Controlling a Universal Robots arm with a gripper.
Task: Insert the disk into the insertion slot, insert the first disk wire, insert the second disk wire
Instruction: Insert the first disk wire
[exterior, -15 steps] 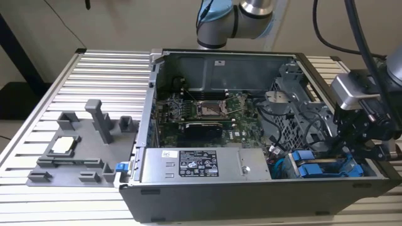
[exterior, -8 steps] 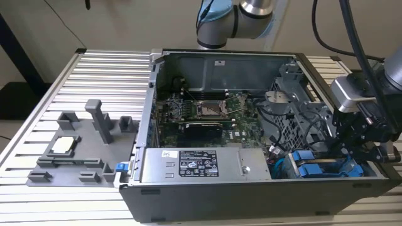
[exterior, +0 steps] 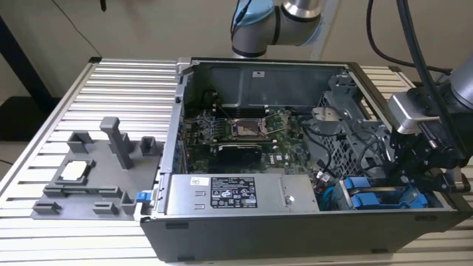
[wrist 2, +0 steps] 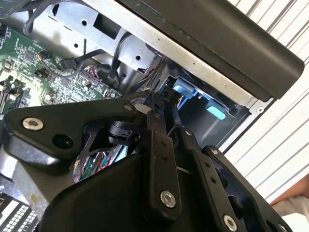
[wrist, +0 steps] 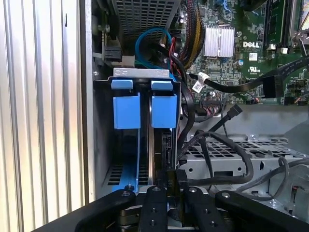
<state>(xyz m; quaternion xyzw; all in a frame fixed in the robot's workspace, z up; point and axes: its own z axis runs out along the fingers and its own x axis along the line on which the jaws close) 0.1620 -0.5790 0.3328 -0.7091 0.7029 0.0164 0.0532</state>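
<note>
The arm [exterior: 275, 27] reaches over the computer case [exterior: 244, 233] at the exterior view's right, wrist tilted down. The gripper [wrist: 173, 186] pinches a small black connector [wrist: 177, 178] close to the disk [wrist: 164, 111], which sits in the insertion slot [wrist: 145, 72] beside another blue-framed drive [wrist: 127, 111].

In the exterior view the arm [exterior: 281, 25] is cut off by the frame's edge on the right, while at four o'clock the gripper [exterior: 411, 174] covers part of the two blue drive carriers [exterior: 369, 200], whose metal bodies lie sunk out of sight.
</note>
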